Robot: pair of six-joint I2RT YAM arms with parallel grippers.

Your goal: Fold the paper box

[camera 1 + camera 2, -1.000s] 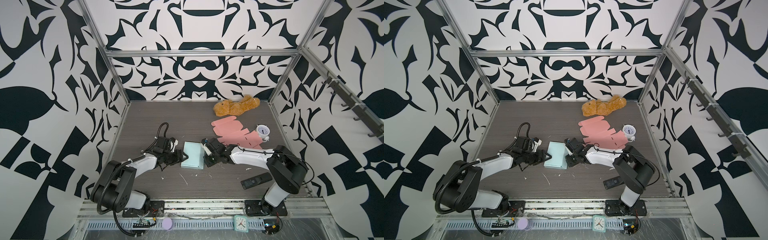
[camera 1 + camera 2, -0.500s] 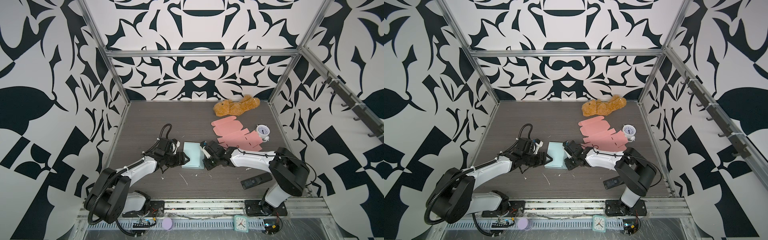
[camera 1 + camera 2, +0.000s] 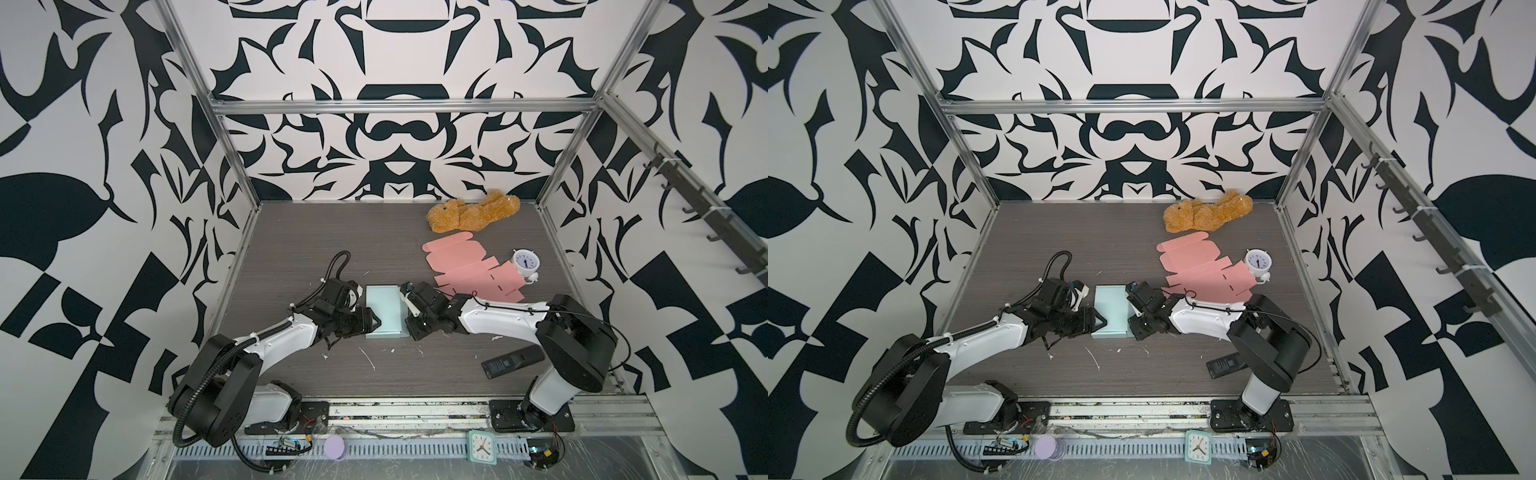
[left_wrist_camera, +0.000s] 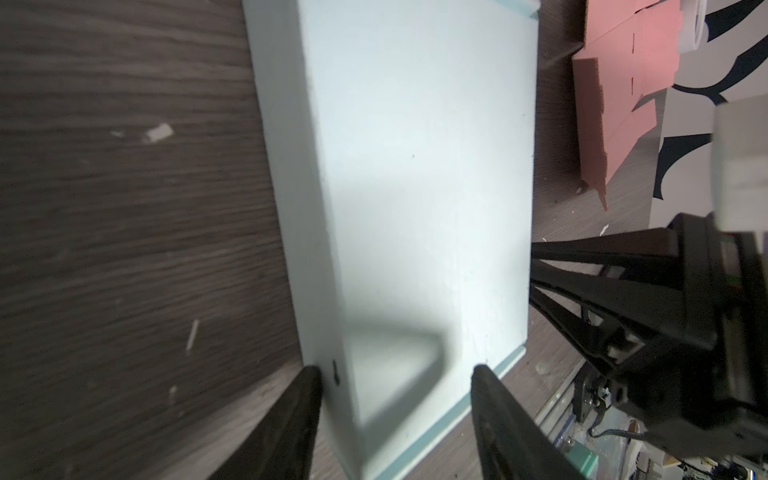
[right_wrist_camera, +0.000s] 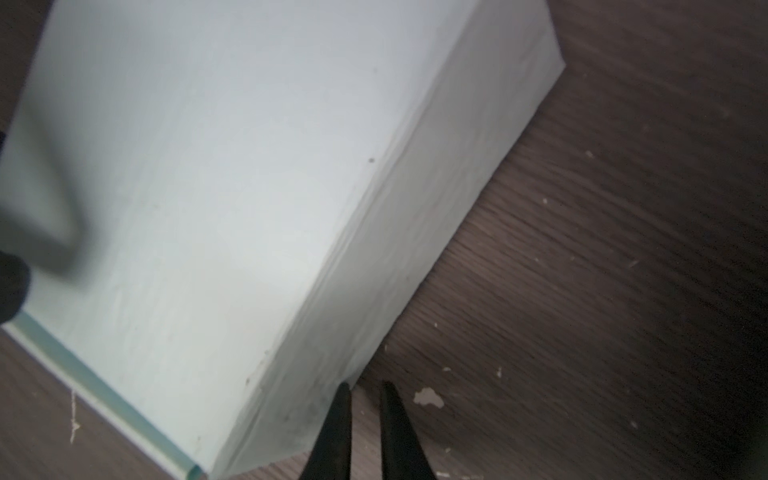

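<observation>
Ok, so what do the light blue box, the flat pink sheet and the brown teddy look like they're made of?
The light blue box looks like thin matte card, with sharp creased edges and a thin lip along one end. The flat pink sheet is probably similar matte card, judging by its cut tabs and slots. The brown teddy looks like plush fabric with a fuzzy pile.

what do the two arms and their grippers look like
The left arm and right arm match: glossy white links between bulky black joints. The left carries a ribbed black hose and a looped black cable; the right has a thin black cable along its white link. The left gripper and right gripper each have two slim black fingers tapering to points.
</observation>
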